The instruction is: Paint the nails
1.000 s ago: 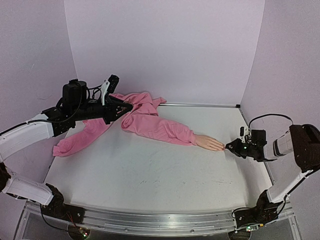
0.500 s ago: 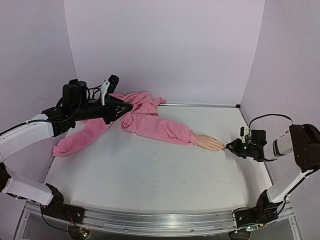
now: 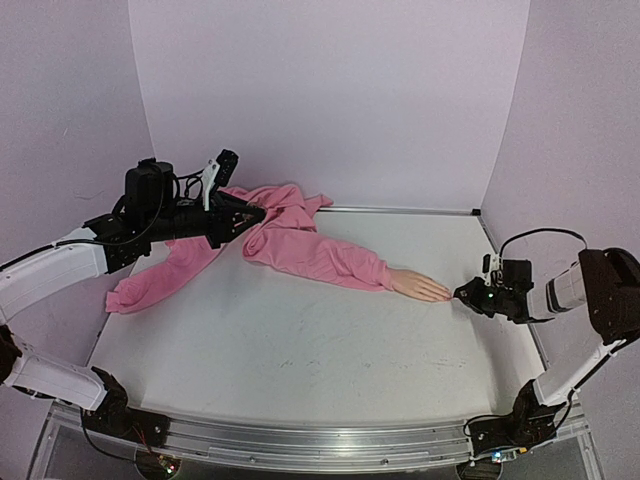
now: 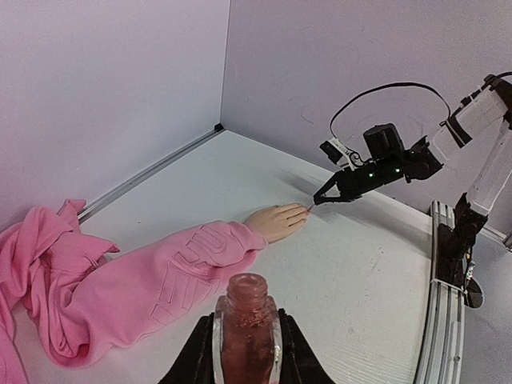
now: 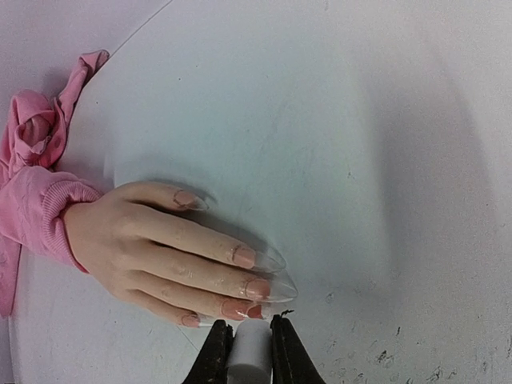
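The left gripper (image 4: pixel 245 346) clamps a small open bottle (image 4: pixel 244 290) with pinkish polish (image 4: pixel 245 320) inside; the right gripper (image 5: pixel 249 330) pinches a pale cap (image 5: pixel 250 354), its brush (image 5: pixel 282 314) just beside the nails (image 5: pixel 244 256)

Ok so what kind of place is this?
Likely a robot test bench, not a salon: a white table boxed in by plain lilac walls, the left arm and right arm mounted on a metal rail, and a mannequin hand.
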`<state>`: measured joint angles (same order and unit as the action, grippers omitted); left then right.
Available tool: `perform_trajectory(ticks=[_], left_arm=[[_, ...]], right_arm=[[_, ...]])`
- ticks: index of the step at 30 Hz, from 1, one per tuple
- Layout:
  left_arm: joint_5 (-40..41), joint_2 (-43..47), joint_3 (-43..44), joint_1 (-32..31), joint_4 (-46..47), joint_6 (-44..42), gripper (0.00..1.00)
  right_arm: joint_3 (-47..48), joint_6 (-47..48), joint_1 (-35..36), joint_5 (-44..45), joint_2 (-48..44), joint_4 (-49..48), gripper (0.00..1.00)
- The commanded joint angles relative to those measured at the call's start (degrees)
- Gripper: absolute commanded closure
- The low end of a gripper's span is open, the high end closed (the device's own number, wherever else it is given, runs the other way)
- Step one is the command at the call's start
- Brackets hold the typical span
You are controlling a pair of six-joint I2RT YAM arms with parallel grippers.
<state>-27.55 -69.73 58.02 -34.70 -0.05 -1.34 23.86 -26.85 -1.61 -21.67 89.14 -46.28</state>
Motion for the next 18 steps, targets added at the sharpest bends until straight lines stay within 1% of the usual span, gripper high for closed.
perform_trajectory(ticks=[1, 10, 14, 18], left_arm=[[-1.3, 0.7, 1.1, 0.4, 2.5, 0.8, 1.00], [-1.4, 0.8, 1.1, 0.4, 2.4, 0.8, 1.00], [-1.5, 0.8, 1.1, 0.4, 2.5, 0.8, 1.00], [-1.5, 0.9, 1.1, 0.3, 2.5, 0.8, 1.00]], right_arm=[[0.2, -0.6, -0.2, 1.6, -2.8, 0.4, 1.00], [-1.6, 0.7, -0.2, -2.2, -6.0, -1.4, 1.00], [-0.4, 1.0, -0.2, -5.9, -2.2, -2.7, 1.00], [0.4, 1.3, -0.2, -6.6, -0.6, -3.3, 1.00]])
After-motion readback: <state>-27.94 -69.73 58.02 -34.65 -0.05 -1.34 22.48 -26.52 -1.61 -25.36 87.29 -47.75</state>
